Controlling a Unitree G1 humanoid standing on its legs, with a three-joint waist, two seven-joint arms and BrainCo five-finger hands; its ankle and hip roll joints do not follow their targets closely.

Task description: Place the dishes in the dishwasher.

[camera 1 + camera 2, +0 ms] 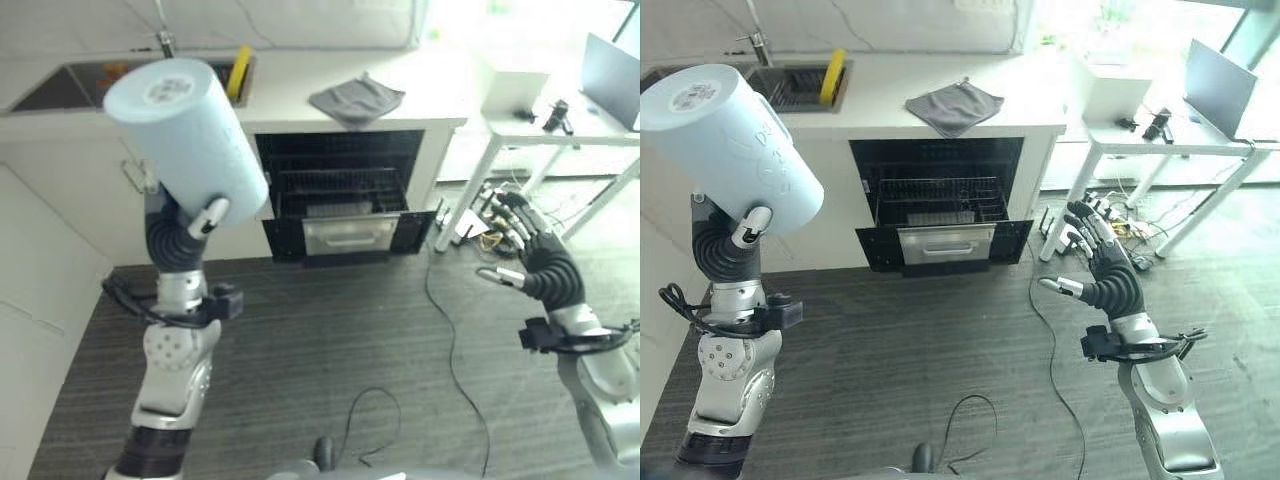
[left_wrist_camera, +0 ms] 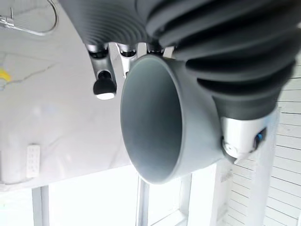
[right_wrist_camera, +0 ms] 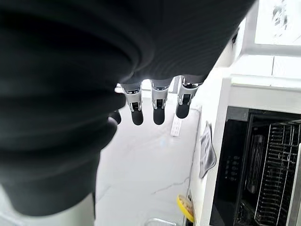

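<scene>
A: While the left robot hand (image 1: 190, 235) is raised high, what does it carry?

B: A tall pale-blue cylindrical cup (image 1: 185, 130), tilted, its flat base towards the head camera. The fingers and thumb are curled round it, a dark-tipped thumb lying against its wall. In the left wrist view the cup (image 2: 164, 117) shows its hollow grey inside, with the fingers (image 2: 104, 87) reaching past its rim.

A: And the dishwasher?

B: The black built-in dishwasher (image 1: 340, 190) sits under the white counter (image 1: 430, 95), its door (image 1: 345, 240) dropped open and the wire rack (image 1: 340, 190) showing inside. The cup is up in the air to the left of it, well apart from the rack.

A: The right robot hand?

B: The right robot hand (image 1: 1100, 260) hangs over the dark striped floor (image 1: 920, 340), right of the dishwasher, fingers straight and spread, holding nothing.

A: Anything on the counter?

B: A folded grey cloth (image 1: 357, 100) above the dishwasher. A steel sink (image 1: 80, 85) at the left with a yellow object (image 1: 240, 70) on its edge. A white side table (image 1: 1160, 140) stands at the right.
</scene>
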